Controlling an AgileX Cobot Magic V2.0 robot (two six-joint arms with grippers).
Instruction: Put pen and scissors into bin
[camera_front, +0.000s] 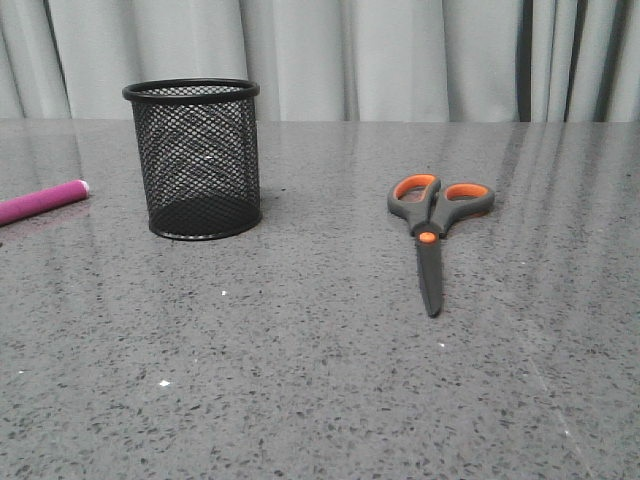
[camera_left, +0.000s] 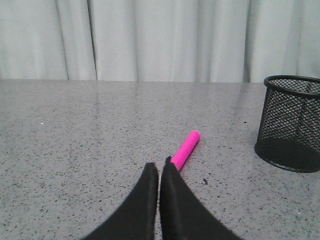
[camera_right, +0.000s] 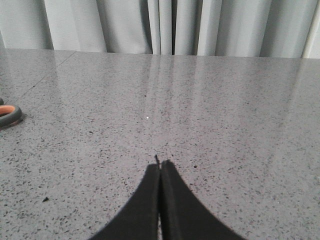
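Pen and scissors both lie on the table, outside the bin. Left gripper (camera_left: 159, 167): black fingers (camera_left: 145, 200) pressed together at the tips, nothing between them, hovering over the speckled grey stone-look table (camera_front: 320, 400). Just past the tips lies the slim magenta-pink cylindrical pen (camera_left: 185, 150), flat on the surface, its near end close to the fingertips; contact cannot be told. In the front view only part of the pen (camera_front: 42, 201) shows, at the left edge, small white tip pointing toward the bin.

Right gripper (camera_right: 160, 165): black fingers (camera_right: 175, 200) likewise closed tip to tip, empty, above bare table. One orange-lined handle loop of the scissors (camera_right: 9, 114) shows at the edge of the right wrist view, well apart from the fingers.

Scissors with dark grey handles, orange lining, orange pivot dot and dark grey blades (camera_front: 432, 231) lie flat, blades shut, tips toward the camera.

Small black wire-mesh cylindrical bin (camera_front: 197, 158) stands upright between pen and scissors, nearer the pen. Pale grey curtain (camera_front: 400, 55) hangs behind the table.
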